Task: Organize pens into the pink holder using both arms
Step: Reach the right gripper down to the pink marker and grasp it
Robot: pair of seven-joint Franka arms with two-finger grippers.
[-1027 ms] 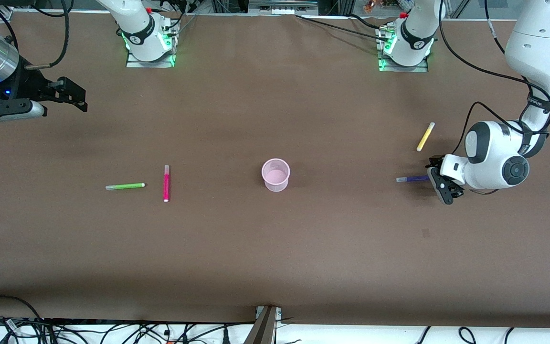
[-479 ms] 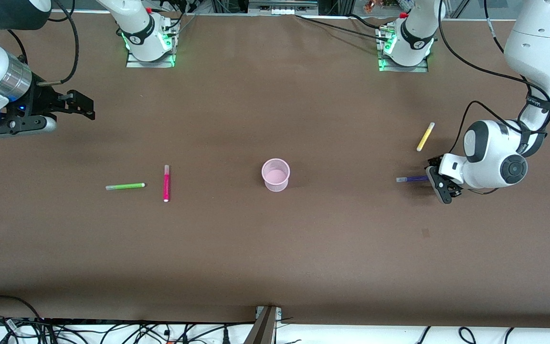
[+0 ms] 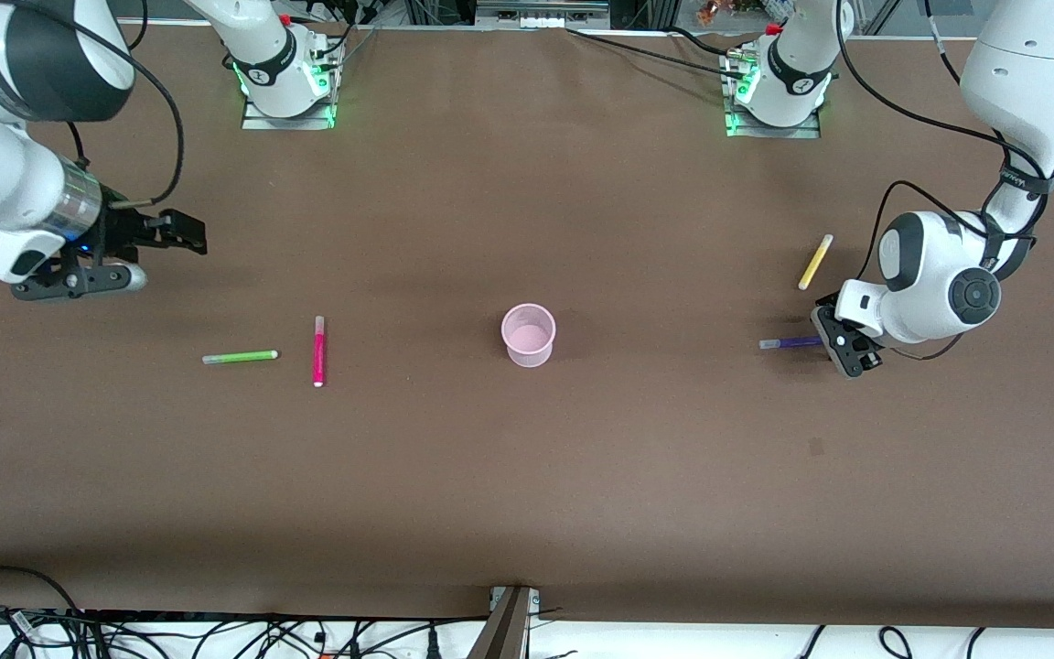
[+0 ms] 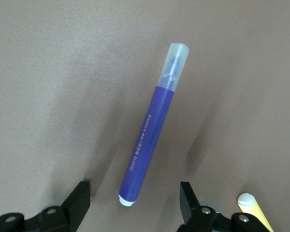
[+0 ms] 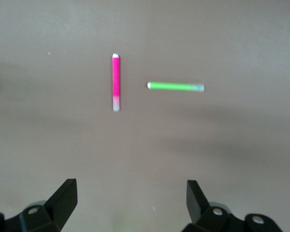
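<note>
1. Table (image 3: 527,476), covered in brown, carries everything; the two arm bases stand along its edge farthest from the front camera.
2. Left gripper (image 3: 843,352) is low at the left arm's end of the table, at the butt end of the purple pen (image 3: 792,343). In the left wrist view its fingers (image 4: 79,198) stand apart on either side of that pen's end (image 4: 150,140), with a gap showing on both sides, so nothing is pinched.
3. Right gripper (image 3: 181,233) hangs in the air over bare table at the right arm's end, its jaws spread wide and empty; its fingertips (image 5: 67,195) frame two pens lying ahead.
4. Pink holder (image 3: 528,335) stands upright near the middle of the table, well apart from every pen.
5. Magenta pen (image 3: 318,351) lies flat, with the green pen (image 3: 240,357) just beside it toward the right arm's end, not touching.
6. Yellow pen (image 3: 815,262) lies tilted, farther from the front camera than the purple pen and near it.
</note>
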